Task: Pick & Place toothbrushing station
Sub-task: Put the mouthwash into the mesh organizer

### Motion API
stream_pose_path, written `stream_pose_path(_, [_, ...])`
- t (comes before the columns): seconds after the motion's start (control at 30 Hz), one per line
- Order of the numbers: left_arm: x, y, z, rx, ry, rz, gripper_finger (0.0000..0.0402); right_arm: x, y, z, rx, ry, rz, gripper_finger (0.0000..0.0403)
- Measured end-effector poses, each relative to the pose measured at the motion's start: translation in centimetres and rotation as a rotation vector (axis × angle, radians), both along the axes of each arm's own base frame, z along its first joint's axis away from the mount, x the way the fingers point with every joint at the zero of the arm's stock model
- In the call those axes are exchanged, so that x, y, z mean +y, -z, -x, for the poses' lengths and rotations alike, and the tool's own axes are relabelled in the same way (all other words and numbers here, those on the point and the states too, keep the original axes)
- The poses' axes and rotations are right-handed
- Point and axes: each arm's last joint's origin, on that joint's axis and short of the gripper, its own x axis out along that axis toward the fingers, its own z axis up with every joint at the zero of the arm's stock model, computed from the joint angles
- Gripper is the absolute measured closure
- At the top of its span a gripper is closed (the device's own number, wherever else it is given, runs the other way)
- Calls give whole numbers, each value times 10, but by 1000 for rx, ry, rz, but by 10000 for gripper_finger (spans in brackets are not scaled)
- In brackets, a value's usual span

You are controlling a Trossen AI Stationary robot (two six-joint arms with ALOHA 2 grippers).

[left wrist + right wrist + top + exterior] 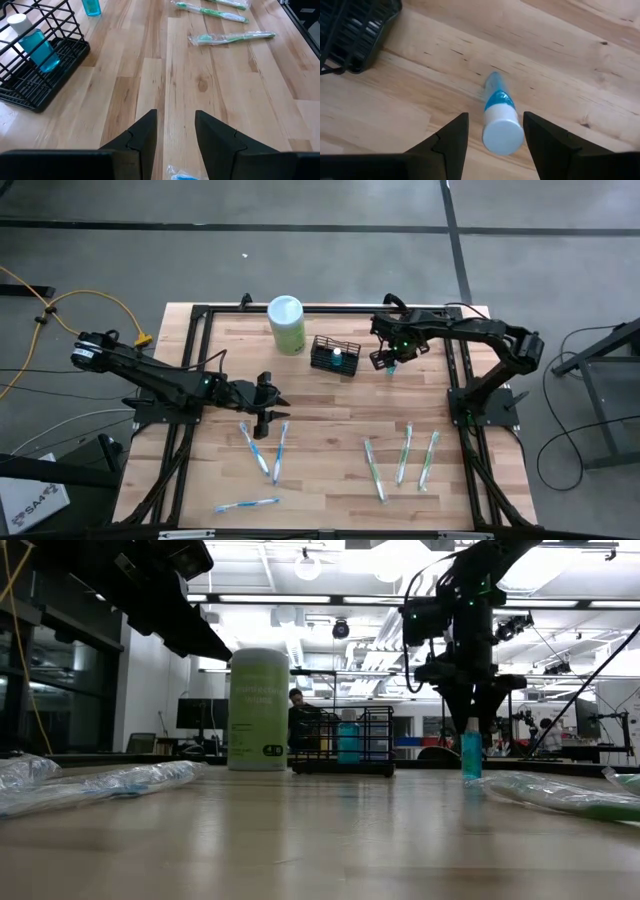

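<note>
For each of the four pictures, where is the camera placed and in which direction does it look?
High view: above, facing down on table; both arms.
Low view: at tabletop height, facing across; right gripper above blue bottle.
Left wrist view: past open left gripper, toward black basket.
Right wrist view: down past open right gripper onto the bottle.
All views share the basket.

Canister label [258,710]: pale print and a small dark mark are seen, but nothing can be read.
White sheet on the floor [30,502]: dark letters resembling "SA4" are made out, not with certainty.
Other readable text: none is found.
</note>
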Motion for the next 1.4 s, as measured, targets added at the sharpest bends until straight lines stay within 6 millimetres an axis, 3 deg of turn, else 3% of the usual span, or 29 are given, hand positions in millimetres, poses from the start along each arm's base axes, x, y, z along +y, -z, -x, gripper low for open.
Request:
stream_pose_path(0.83, [0,0,0,0,0,-1,274,-1,2,-2,-6,6,6,224])
stream_pose_path(1.4, [0,0,0,0,0,-1,274,-1,2,-2,-4,-2,2,303])
